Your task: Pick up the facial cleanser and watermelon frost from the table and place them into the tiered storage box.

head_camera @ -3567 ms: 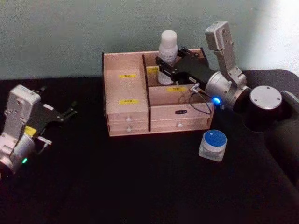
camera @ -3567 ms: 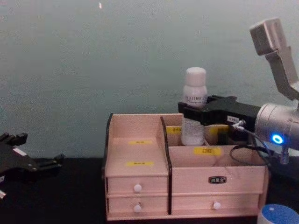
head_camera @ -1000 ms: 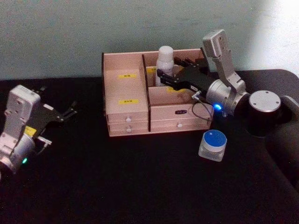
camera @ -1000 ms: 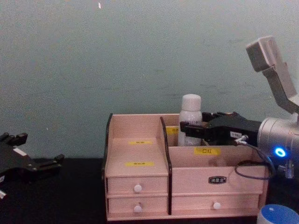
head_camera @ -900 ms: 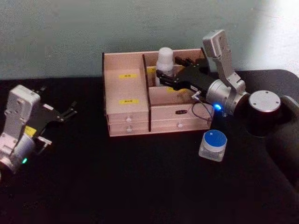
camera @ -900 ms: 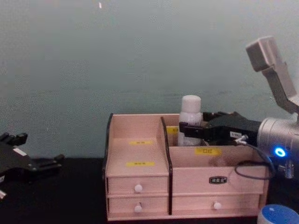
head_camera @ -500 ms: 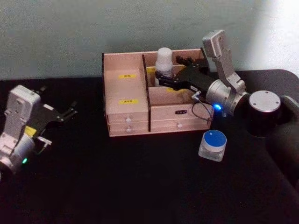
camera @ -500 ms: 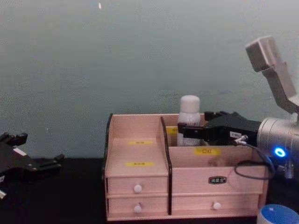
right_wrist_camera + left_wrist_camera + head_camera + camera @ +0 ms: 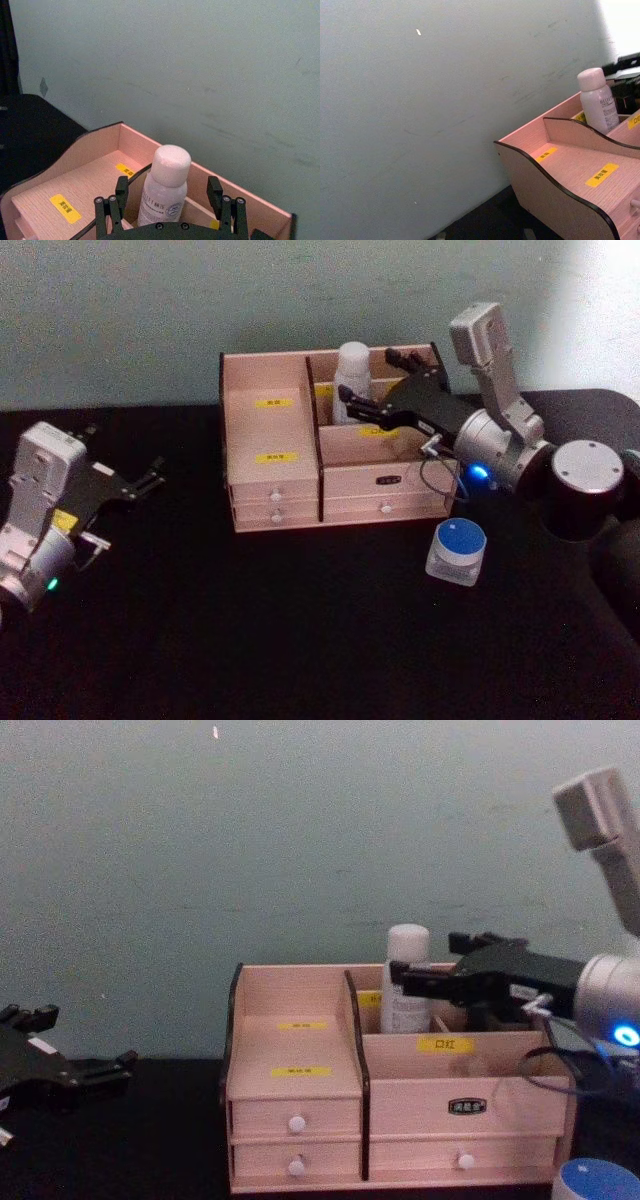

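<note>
Facial cleanser (image 9: 352, 368) stands upright in a rear compartment of the tiered storage box (image 9: 270, 430), upper centre of the head view. The right gripper (image 9: 368, 375) reaches in from the right, its fingers spread on either side of the bottle. The watermelon frost (image 9: 456, 550) sits on the black table (image 9: 300, 630) at lower right, in front of the box and apart from it. The left gripper (image 9: 125, 452) rests at the left edge, fingers apart, holding nothing.

In the left wrist view, the cleanser (image 9: 597, 102) rises above the box wall (image 9: 555, 170) at the right edge.

In the right wrist view, the cleanser (image 9: 167, 185) stands at lower centre between the right gripper's (image 9: 168, 184) two fingers, with a gap showing on each side; the box (image 9: 75, 185) lies below it.

In the chest view, the cleanser's (image 9: 405, 965) cap shows above the box (image 9: 320, 1045) at centre right, the right gripper (image 9: 425, 955) open around it. The watermelon frost's (image 9: 600, 1180) blue lid shows in the lower right corner, and the left gripper (image 9: 88, 1038) sits at lower left.
</note>
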### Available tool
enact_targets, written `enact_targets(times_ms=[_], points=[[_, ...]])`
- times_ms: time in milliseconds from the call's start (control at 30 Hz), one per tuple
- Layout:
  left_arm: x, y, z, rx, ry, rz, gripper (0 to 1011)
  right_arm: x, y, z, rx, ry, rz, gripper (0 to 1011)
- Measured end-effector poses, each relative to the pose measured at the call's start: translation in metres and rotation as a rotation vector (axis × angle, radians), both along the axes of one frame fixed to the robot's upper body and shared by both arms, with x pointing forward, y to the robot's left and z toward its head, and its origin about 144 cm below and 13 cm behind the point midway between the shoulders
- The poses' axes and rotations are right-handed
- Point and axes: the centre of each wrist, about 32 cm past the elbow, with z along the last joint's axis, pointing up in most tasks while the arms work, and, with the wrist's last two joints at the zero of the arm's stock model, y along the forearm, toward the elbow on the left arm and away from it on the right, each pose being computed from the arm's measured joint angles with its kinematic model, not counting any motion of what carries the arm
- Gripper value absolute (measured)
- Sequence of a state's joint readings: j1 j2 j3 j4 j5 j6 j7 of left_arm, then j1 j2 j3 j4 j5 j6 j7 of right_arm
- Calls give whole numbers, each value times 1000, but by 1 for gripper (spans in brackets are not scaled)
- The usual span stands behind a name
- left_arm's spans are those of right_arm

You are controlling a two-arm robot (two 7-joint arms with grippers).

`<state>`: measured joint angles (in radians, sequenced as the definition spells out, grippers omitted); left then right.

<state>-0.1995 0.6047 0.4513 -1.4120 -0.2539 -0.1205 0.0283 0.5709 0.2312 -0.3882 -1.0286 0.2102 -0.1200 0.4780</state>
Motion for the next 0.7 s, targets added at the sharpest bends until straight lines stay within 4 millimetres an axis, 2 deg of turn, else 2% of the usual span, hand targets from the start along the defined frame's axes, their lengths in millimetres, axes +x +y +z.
enact_targets(times_ms=[233,367,700], points=[[0,0,0,0,0,0,1001,-27,-14,9,4,-48,-8,1002],[0,0,0,0,0,0,1001,-51,-31,12,1,-60,-9,1003],[0,0,0,0,0,0,1001,-98,-64,5,-20,-31,-17,1003]])
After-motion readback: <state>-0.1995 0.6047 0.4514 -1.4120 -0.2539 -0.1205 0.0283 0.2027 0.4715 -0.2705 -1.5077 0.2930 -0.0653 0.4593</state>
